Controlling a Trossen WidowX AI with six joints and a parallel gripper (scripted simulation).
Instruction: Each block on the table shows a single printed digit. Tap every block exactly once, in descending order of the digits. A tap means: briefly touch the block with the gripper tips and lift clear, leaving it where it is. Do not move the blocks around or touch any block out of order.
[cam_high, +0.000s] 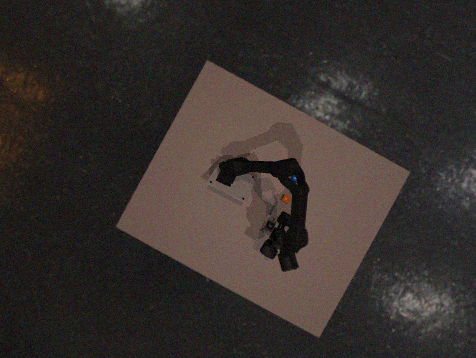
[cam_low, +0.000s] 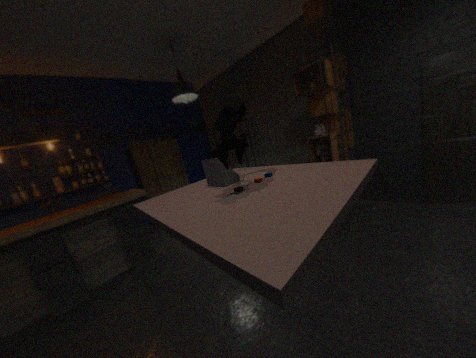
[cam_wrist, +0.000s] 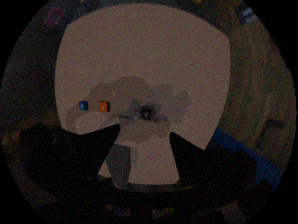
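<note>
A black block (cam_high: 270, 225) (cam_low: 238, 189) (cam_wrist: 146, 113) lies on the table in the arm's shadow. An orange block (cam_high: 285, 198) (cam_low: 258, 180) (cam_wrist: 103, 106) shows a small pale mark on top. A blue block (cam_high: 293, 179) (cam_low: 268, 175) (cam_wrist: 83, 105) lies beyond the orange one, partly under the arm in the top view. The digits are too dark and small to read. My gripper (cam_high: 276, 233) (cam_wrist: 145, 131) is open and empty, above the table near the black block. In the wrist view the black block appears just ahead of the gap between the fingertips.
The pinkish table (cam_high: 175, 115) (cam_low: 300, 200) (cam_wrist: 150, 50) carries a light grey base plate (cam_high: 231, 192) beside the arm's foot. The arm arches over the table past the blue and orange blocks. Its shadows lie across the table around the black block.
</note>
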